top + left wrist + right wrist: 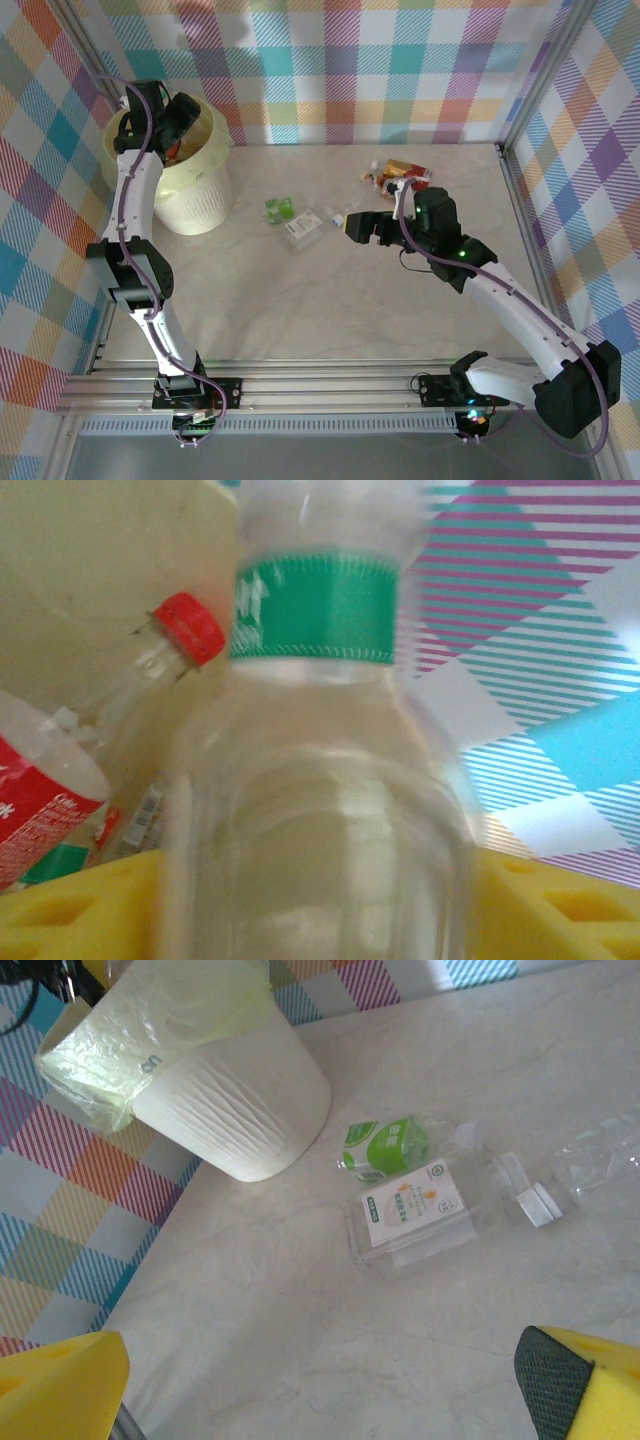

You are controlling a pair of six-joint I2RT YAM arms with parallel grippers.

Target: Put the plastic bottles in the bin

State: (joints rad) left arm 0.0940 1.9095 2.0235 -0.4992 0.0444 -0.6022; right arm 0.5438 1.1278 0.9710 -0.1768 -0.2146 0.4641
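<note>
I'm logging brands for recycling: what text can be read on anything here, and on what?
"uo", perhaps: dark print on the bin liner.
White-labelled bottle: print too small.
Green-labelled bottle: blurred.
Red-labelled bottle and green-banded bottle: blurred.

We are seeing a clear green-banded bottle tilted neck-down and blurred, right up against the lens, between the yellow fingers of the left gripper. Whether they are pressing on it, we cannot tell. To its left, a red-capped bottle and a red-labelled bottle are lying tilted against the pale yellowish bin. A plaid wall is showing to the right.
</note>
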